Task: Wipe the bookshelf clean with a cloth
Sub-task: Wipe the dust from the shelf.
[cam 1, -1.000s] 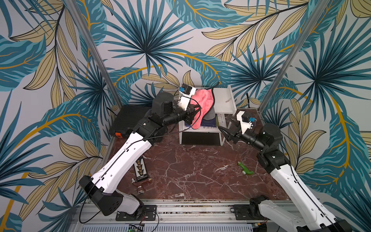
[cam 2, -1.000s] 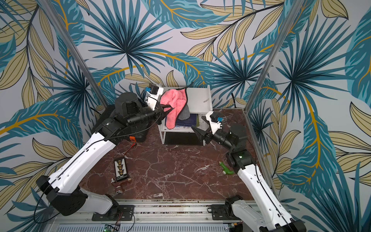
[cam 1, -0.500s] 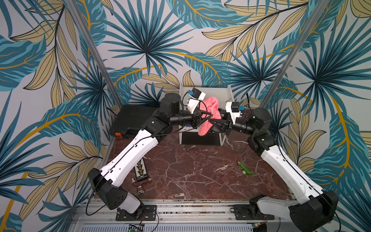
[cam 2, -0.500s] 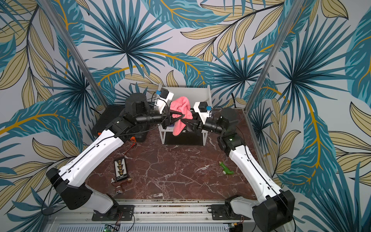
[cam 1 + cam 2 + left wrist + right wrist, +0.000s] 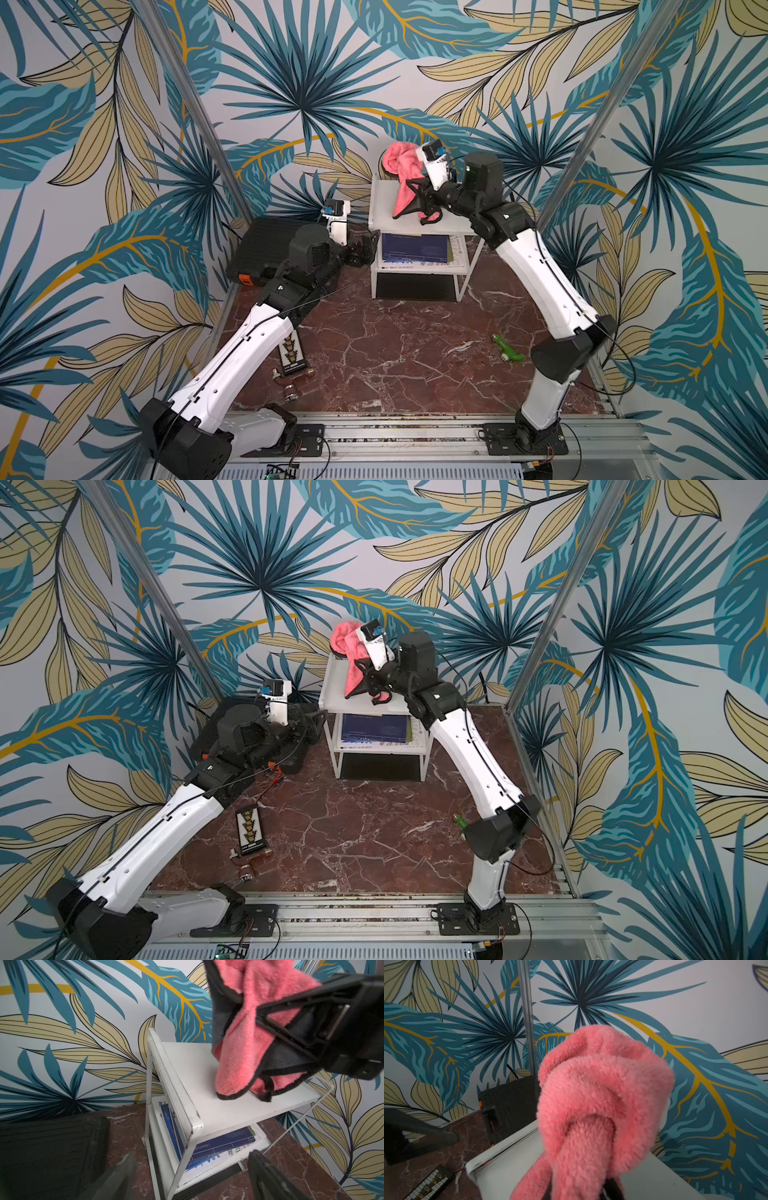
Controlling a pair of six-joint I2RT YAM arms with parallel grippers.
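Observation:
The bookshelf (image 5: 382,208) is a small white two-tier rack at the back of the marble table, seen in both top views (image 5: 332,690). The pink cloth (image 5: 401,166) with dark edging hangs bunched above the top board (image 5: 193,1068). My right gripper (image 5: 417,195) is shut on it, and its lower end just reaches the board. The cloth (image 5: 602,1088) fills the right wrist view and hides most of those fingers. My left gripper (image 5: 370,249) is open and empty, low beside the rack's left side at the lower tier (image 5: 192,1156).
Blue books (image 5: 415,249) lie on the lower tier. A black ribbed case with an orange latch (image 5: 266,249) sits left of the rack, behind my left arm. A black port strip (image 5: 295,353) and a green item (image 5: 509,349) lie on the marble.
The cloth passed from my left gripper to my right. The left opened and dropped back to the rack's left side; the right shut on the cloth and carried it up over the top board.

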